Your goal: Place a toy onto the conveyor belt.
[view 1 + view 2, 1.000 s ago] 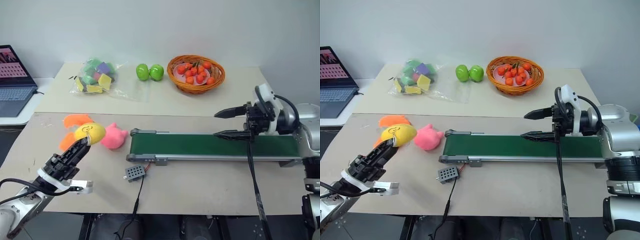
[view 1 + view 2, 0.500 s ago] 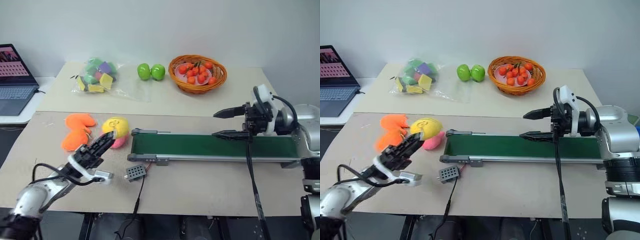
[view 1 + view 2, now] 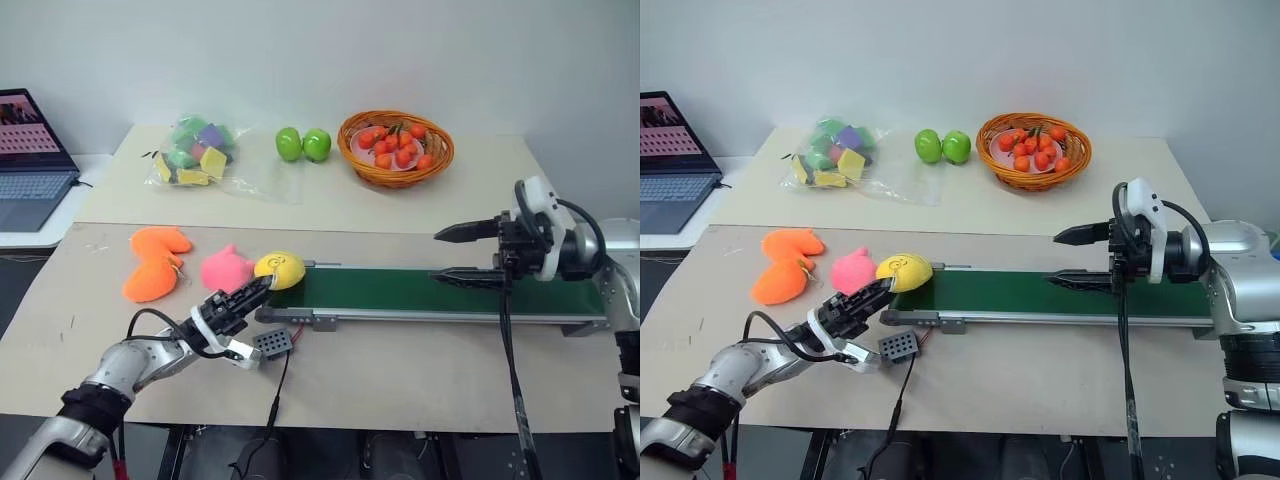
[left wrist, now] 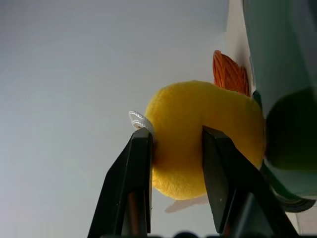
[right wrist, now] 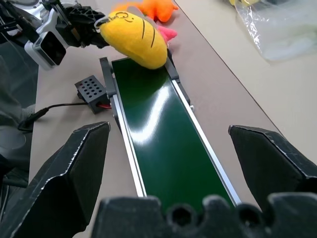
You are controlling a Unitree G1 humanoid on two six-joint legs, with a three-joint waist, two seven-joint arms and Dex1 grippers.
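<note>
A: Left edge of the table (image 3: 60,300): orange plush (image 3: 153,266), then pink plush (image 3: 226,270), both lying loose. Neither is ours.

B: Left gripper (image 3: 262,287)?

A: Fingers clamped on the toy (image 3: 279,269), pinching it at one end; the plush bulges around the pads. Toy sits at the left end of the belt (image 3: 420,290), over the frame's end piece. Cannot tell whether it touches the green yet.

B: Advice for the release?

A: Judgement only: carry it a little further right so the whole body is over the green, lower until it rests, then open. Released at the end piece it may roll off toward the pink plush.

B: Right gripper (image 3: 437,255)?

A: Jaws wide apart, holding nothing, above the belt's right half, well clear of the toy.
</note>
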